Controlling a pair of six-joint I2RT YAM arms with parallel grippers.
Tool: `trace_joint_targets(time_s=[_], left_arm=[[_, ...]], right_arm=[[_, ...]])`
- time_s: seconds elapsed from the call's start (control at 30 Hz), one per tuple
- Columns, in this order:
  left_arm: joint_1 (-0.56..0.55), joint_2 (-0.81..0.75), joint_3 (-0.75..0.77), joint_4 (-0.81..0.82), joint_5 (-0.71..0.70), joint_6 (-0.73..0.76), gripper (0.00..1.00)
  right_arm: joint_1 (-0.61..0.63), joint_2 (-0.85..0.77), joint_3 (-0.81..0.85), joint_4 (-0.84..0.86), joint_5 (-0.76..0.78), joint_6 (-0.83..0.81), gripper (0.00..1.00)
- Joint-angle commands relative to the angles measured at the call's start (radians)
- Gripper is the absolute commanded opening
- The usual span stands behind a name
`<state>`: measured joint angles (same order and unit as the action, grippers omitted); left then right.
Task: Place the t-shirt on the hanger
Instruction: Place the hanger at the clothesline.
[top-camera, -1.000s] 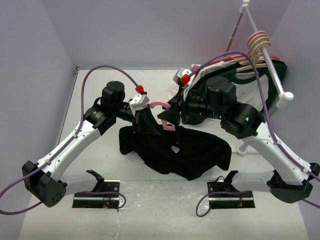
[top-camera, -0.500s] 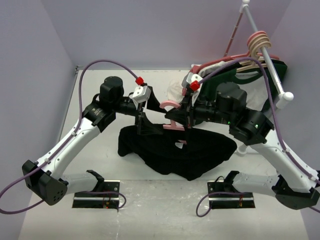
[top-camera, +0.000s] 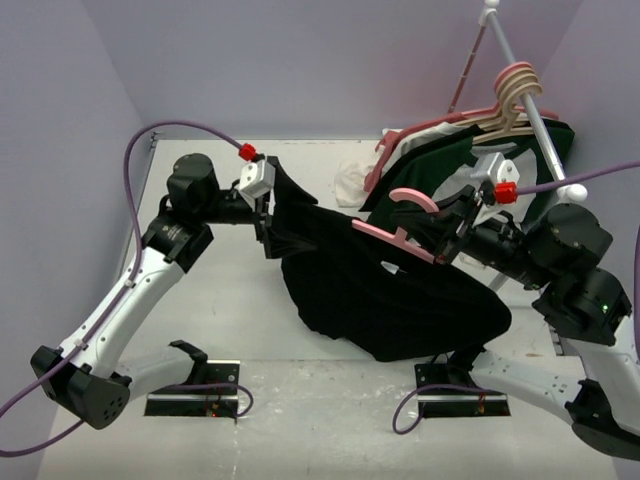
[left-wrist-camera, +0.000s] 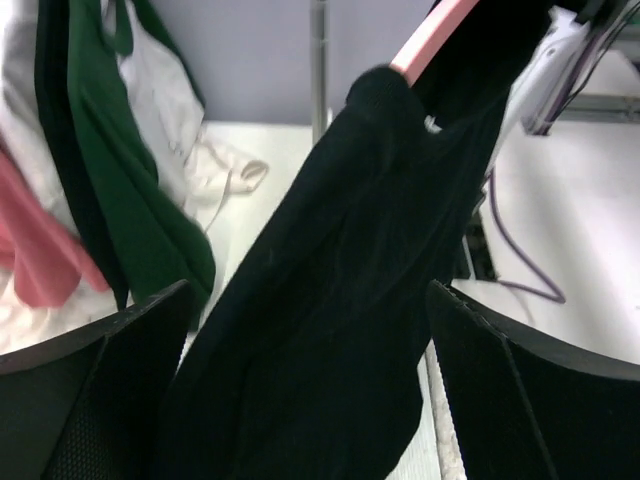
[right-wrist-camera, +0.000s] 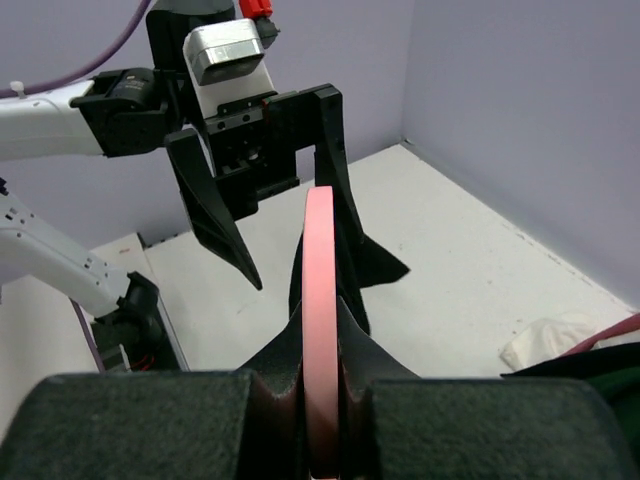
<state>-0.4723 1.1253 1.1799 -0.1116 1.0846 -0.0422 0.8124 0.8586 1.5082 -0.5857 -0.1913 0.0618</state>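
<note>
– Worktop (top-camera: 230, 310), near edge: t-shirt (top-camera: 400, 300) hem trailing, body now partly lifted.
– And the hanger (top-camera: 395, 232)?
– Raised, clamped in right fingers (right-wrist-camera: 140, 425), shirt draped over it. Farther left, left fingers (left-wrist-camera: 520, 400) just sprang wide, cloth slack between. Handover done, probably.

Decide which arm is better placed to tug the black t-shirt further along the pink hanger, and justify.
Probably left. The left gripper is open and free, its fingers either side of the t-shirt's raised end. The right gripper is shut on the hanger, holding it up.
</note>
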Motion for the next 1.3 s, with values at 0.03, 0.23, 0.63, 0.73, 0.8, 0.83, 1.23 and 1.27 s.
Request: trace_joint_targets(time_s=[0.03,0.23,0.63,0.73,0.8,0.83,1.23,1.27], left_arm=[[-0.002,0.059,0.091,0.343,0.142,-0.239,1.0],[-0.012,0.125,0.164,0.35,0.189,-0.267,1.0],[0.006,-0.1,0.156,0.269,-0.595,-0.357,1.0],[0.006,-0.135,0.171,0.234,-0.654,-0.344,1.0],[0.006,-0.183,0.169,0.209,-0.7,-0.324,1.0],[0.006,-0.201,0.165,0.201,-0.716,-0.31,1.0],[0.006,-0.315,0.047,-0.126,-0.927,-0.167,1.0],[0.006,-0.337,0.02,-0.131,-0.924,-0.159,1.0]], right_arm=[[-0.002,0.019,-0.039,0.147,0.044,0.017,0.0],[-0.002,-0.118,-0.189,0.411,0.186,0.067,0.0],[-0.001,0.096,0.453,-0.061,0.366,0.128,0.0],[-0.002,0.161,0.719,-0.206,0.323,0.162,0.0],[-0.002,0.178,0.815,-0.258,0.376,0.177,0.0],[-0.002,0.187,0.841,-0.277,0.435,0.163,0.0],[-0.001,0.147,0.824,-0.501,0.7,0.176,0.0],[-0.002,0.137,0.814,-0.53,0.708,0.186,0.0]])
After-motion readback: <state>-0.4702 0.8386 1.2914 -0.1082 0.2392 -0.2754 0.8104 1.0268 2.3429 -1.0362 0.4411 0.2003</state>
